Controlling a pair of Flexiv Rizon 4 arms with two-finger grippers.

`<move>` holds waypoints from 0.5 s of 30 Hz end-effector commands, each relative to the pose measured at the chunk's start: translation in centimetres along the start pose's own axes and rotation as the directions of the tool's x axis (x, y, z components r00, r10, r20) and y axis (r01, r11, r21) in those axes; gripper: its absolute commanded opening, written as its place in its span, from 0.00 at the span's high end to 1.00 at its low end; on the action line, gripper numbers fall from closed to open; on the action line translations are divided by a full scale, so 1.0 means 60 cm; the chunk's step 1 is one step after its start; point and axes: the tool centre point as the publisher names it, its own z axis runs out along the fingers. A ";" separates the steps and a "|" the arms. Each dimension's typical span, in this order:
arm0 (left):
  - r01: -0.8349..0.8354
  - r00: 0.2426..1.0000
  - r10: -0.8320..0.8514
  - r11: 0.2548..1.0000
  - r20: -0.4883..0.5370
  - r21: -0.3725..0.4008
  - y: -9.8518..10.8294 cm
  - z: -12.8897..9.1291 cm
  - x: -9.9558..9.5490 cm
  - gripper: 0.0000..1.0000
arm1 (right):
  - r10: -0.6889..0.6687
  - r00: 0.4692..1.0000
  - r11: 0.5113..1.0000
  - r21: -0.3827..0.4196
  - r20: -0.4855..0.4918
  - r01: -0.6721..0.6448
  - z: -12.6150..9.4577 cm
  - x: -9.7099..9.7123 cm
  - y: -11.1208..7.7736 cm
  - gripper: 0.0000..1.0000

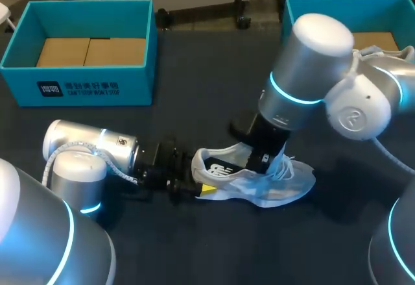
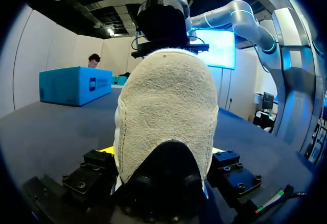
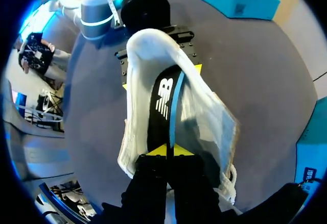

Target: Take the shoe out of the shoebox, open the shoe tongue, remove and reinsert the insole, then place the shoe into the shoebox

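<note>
The pale shoe [image 1: 275, 182] stands on its sole on the dark table [image 1: 194, 103], a little toward 6 o'clock from the middle in the head view, heel at 9 o'clock and toe at 3. Its white laces [image 1: 293, 165] hang loose near the toe end. The black insole [image 1: 220, 166] shows in the mouth of the shoe, with its blue edge still inside the opening in the right wrist view [image 3: 164, 101].

The right gripper [image 1: 260, 161] comes down on the shoe from 1 o'clock. Its yellow tips stand almost together and pinch the insole's edge between them [image 3: 167, 151].

The left gripper [image 1: 194, 186] comes in low along the table from 9 o'clock and clamps the heel. In its own view the suede heel of the shoe [image 2: 166, 101] fills the space between the finger blocks, with a yellow tip against each side.

One blue shoebox [image 1: 84, 87] sits at 10 o'clock from the shoe, well apart, and another blue shoebox [image 1: 305, 6] sits at 1 o'clock, partly behind the right arm
</note>
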 end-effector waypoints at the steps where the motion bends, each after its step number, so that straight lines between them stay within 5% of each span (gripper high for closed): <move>1: 0.000 1.000 0.000 1.000 0.002 -0.001 0.006 0.002 -0.002 1.00 | -0.004 1.000 0.988 -0.157 0.000 0.004 -0.015 0.000 -0.023 1.00; 15: 0.000 1.000 0.000 1.000 0.002 -0.001 0.006 0.002 -0.002 1.00 | -0.057 0.998 0.952 -0.301 0.031 0.064 -0.055 0.004 -0.019 1.00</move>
